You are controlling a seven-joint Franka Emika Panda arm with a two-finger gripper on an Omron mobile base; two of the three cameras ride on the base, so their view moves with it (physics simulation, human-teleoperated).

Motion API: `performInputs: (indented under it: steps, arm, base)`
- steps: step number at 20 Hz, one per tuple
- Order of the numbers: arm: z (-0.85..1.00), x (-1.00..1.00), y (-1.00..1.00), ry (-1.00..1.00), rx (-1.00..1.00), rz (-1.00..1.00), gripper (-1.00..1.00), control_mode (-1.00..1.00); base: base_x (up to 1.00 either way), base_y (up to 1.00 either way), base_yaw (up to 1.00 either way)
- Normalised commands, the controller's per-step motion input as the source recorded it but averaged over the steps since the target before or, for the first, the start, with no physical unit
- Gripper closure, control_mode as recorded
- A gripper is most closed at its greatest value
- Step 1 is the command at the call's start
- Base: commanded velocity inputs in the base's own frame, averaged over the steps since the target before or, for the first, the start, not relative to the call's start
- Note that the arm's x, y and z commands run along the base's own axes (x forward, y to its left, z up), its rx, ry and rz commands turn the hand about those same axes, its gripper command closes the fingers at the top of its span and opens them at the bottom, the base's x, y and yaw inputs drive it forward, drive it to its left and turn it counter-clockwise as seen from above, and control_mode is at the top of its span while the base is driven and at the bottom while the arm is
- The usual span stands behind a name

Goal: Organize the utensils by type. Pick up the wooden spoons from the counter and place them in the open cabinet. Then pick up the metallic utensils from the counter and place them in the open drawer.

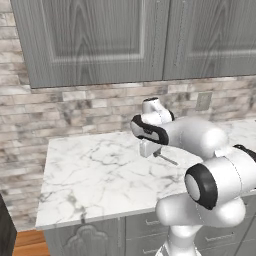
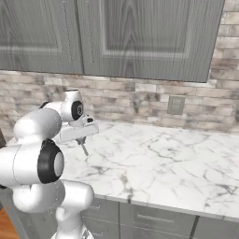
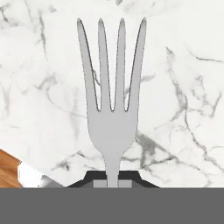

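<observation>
Silver fork [image 3: 111,100] is pinched by its handle end in the clenched gripper [image 3: 112,183], mid-frame above the marble counter [image 1: 90,175]. Grip's thin tho, so fork could prob be twisted or dropped w/ a fast swing to the drawer.

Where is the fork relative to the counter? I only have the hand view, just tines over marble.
Observer: In the left base view the fork pokes out of the shut gripper at a downward slant. It looks lifted just off the counter, near its middle.
Operator: What's under that stretch of counter?
Observer: In the right base view, the drawer fronts below the slab sit shut.
Operator: And above?
Observer: The grey upper cabinet doors on the wall are closed too.
</observation>
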Motion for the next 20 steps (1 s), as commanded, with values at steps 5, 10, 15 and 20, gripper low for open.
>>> performInputs:
  steps: [5, 10, 15, 20]
  arm:
    - [0.41, -0.68, 0.00, 0.00, -0.03, 0.10, 1.00, -1.00]
    - [0.31, -0.59, -0.01, 0.00, 0.00, 0.07, 1.00, -1.00]
    - [0.03, -0.17, -0.02, -0.01, 0.00, 0.01, 1.00, -1.00]
    - [0.00, -0.09, 0.00, -0.03, 0.00, 0.00, 1.00, -1.00]
  base:
    - [0.00, 0.00, 0.00]
    - [0.00, 0.00, 0.00]
    - [0.00, 0.00, 0.00]
    - [0.00, 0.00, 0.00]
